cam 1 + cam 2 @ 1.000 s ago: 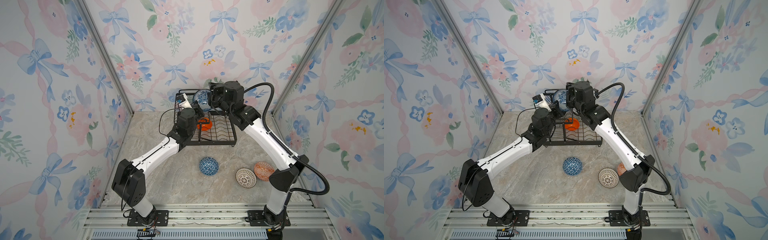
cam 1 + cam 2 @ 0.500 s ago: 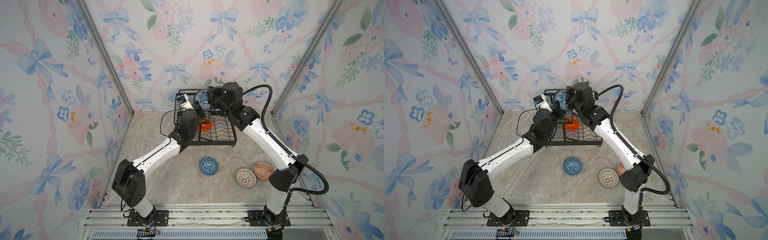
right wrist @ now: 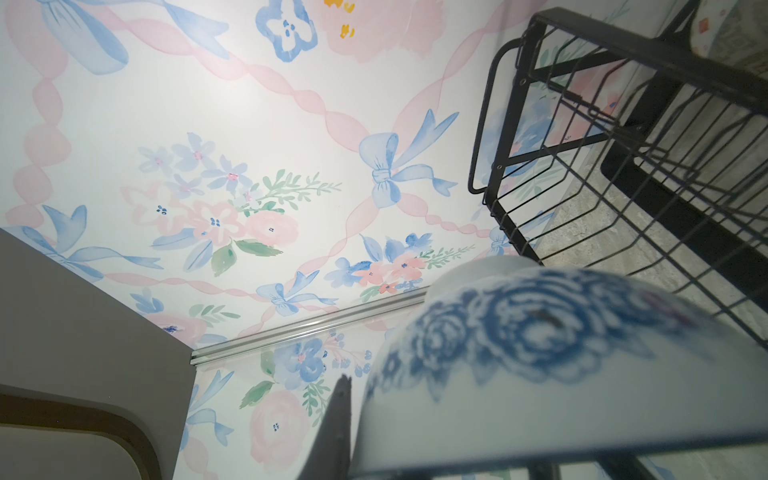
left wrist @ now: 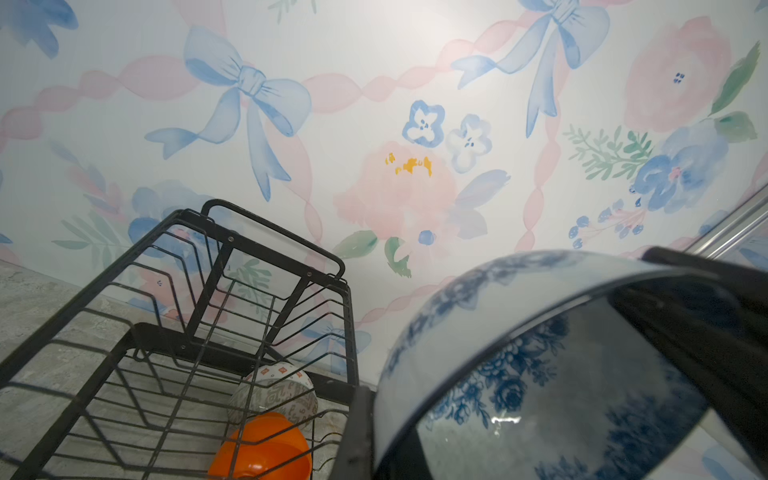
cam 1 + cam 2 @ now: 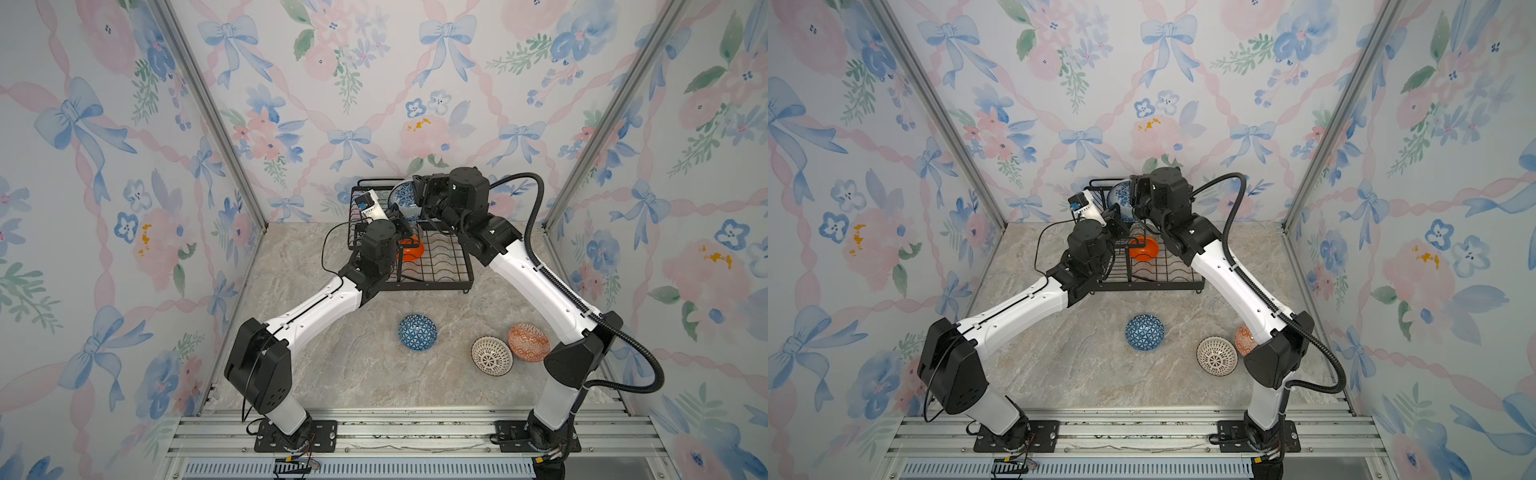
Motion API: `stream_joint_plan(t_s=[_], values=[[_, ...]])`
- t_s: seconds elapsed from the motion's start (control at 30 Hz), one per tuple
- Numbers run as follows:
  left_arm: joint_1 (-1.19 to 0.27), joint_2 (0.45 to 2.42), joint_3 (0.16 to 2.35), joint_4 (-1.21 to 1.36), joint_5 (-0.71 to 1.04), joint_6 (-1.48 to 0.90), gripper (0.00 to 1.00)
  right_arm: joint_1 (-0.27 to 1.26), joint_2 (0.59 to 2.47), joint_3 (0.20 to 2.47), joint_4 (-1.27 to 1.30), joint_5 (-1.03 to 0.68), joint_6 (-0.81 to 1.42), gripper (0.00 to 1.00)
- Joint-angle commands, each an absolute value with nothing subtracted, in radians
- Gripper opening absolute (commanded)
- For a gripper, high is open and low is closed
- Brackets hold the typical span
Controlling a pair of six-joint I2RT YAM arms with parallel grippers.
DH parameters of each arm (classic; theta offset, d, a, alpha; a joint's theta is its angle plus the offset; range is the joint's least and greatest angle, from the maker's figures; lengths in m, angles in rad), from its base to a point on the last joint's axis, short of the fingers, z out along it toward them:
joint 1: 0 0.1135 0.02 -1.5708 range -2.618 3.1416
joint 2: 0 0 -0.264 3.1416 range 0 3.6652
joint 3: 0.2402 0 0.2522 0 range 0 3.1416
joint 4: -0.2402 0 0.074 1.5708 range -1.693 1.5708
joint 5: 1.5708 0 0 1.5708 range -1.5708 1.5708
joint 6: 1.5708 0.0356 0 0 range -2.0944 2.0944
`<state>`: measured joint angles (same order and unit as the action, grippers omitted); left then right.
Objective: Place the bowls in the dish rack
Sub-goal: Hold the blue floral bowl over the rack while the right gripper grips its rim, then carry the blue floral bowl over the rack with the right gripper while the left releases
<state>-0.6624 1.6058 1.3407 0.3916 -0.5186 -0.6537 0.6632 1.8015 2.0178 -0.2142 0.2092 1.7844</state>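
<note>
Pastel wallpaper with bows and flowers is enclosing a marble tabletop, and the black wire dish rack is standing at its back, against the rear wall. Both arms are reaching in over the rack and meeting at the blue-floral bowl, which is hanging tipped on its side above the back of the rack, by the raised upper basket; whether it is touching any wire cannot be told.

The left gripper is pinching the bowl's wall tightly. In the left wrist view one finger is lying against the outside of the bowl and the bowl's glossy inside is facing the camera. The right gripper is clamping the opposite stretch of rim with its jaws drawn narrow. The right wrist view is showing the bowl's blurred outside with a dark finger pressing beside it.

The plain orange bowl is sitting in the lower tray, and the left wrist view is showing the white and red geometric bowl just behind it.

Three bowls are lying on the marble in front of the rack. The blue triangle-patterned bowl is resting near the middle. The white lattice bowl and the orange-red patterned bowl are leaning together close to the right arm's base.
</note>
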Motion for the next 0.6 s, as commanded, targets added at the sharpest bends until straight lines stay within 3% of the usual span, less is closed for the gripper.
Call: stream_joint_plan(t_s=[0.0, 0.1, 0.27, 0.5, 0.57], values=[[-0.661, 1.586, 1.369, 0.474, -0.526, -0.636, 0.0, 0.638, 1.757, 1.95, -0.219, 0.261, 1.681, 0.0], [-0.661, 1.595, 1.383, 0.472, -0.511, -0.629, 0.03, 0.638, 1.731, 1.89, -0.181, 0.263, 1.662, 0.0], [-0.66, 1.6, 1.39, 0.471, -0.5, -0.627, 0.22, 0.626, 1.702, 1.827, -0.13, 0.264, 1.636, 0.0], [-0.665, 1.595, 1.38, 0.45, -0.468, -0.645, 0.31, 0.59, 1.688, 1.758, -0.049, 0.233, 1.628, 0.0], [-0.673, 1.572, 1.358, 0.436, -0.467, -0.654, 0.38, 0.577, 1.689, 1.739, -0.026, 0.227, 1.623, 0.0]])
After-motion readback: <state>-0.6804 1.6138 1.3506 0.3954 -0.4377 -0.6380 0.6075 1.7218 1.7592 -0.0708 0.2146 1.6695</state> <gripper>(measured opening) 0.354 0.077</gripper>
